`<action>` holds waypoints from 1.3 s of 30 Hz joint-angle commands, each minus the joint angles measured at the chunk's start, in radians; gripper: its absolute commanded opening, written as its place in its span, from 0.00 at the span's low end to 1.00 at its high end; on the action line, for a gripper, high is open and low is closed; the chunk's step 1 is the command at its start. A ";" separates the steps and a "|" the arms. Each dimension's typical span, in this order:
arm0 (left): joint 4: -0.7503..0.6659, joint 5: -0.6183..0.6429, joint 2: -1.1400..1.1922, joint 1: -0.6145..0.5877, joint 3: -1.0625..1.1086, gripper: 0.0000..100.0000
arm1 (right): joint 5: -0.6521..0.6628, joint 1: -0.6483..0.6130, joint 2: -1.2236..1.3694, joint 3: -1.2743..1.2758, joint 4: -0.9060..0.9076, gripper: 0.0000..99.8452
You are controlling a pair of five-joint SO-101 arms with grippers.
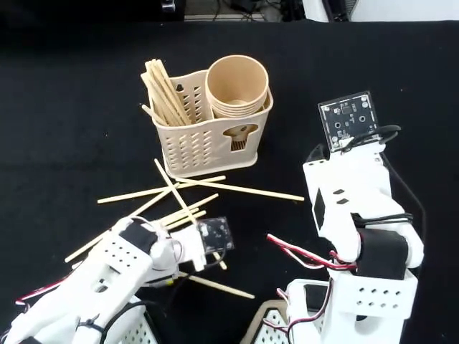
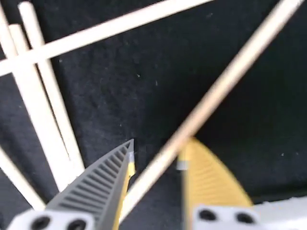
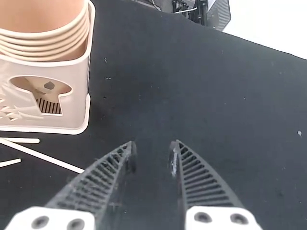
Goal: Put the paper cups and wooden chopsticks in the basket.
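Left jaws spread astride one chopstick (image 2: 211,98), right jaws apart (one cup stack (image 1: 237,86) in basket (image 1: 208,147))

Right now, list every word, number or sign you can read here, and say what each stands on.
None can be read.
Circuit board on the right arm: tiny marks, too small to read.
Smaller board on the left arm: also too small.
Basket: a cut-out shape in its wall, no letters.
Paper cups: plain.
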 commanded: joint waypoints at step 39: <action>0.608 0.109 -0.012 0.035 -0.825 0.03 | 0.000 0.244 -0.007 0.400 -0.250 0.14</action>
